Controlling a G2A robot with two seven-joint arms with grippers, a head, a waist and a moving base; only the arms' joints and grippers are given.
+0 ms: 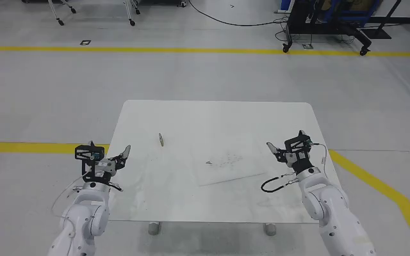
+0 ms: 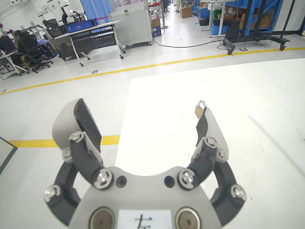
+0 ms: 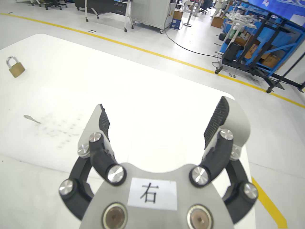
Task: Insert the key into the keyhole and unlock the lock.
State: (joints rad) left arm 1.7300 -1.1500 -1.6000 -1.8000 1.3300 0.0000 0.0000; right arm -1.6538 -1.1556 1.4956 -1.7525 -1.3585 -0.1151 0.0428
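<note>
Left fingers (image 2: 209, 125) half hide the lock (image 2: 198, 111); key (image 3: 31, 118) small, faint.

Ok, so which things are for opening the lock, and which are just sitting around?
For the job:
- the brass lock, resting on the table
- the key, lying apart from the lock
- the left gripper and the right gripper, both open and empty

Just there:
- the white table
- grey smudges beside the key
- the yellow floor line
</note>
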